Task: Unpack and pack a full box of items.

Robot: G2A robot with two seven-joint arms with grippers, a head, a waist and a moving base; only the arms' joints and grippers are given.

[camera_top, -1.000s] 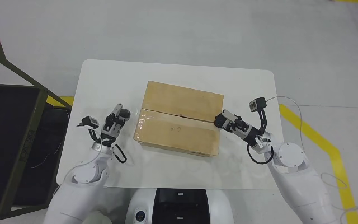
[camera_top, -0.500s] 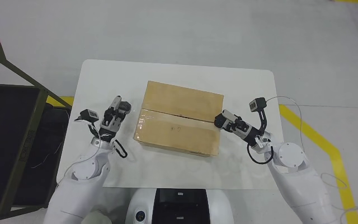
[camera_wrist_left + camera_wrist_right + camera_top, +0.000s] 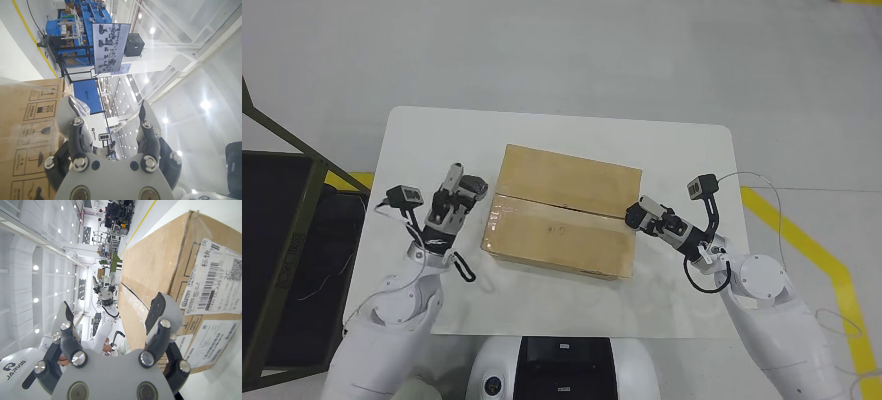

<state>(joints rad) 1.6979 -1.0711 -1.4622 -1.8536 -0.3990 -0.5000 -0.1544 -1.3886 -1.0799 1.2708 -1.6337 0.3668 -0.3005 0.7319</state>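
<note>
A white table (image 3: 682, 160) is holding up one big brown box (image 3: 562, 212). The box is sitting flat near the middle, with its flaps shut.

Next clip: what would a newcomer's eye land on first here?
A closed, taped cardboard box sits in the middle of the white table. The left gripper and right gripper flank its two short ends, fingers open, neither holding anything. Printed shipping labels cover the end facing the right gripper.

I see a tan cardboard box (image 3: 562, 210) with clear glossy tape (image 3: 137, 307) and white, black-barcoded labels (image 3: 213, 285) on a plain white surface (image 3: 542, 140).
</note>
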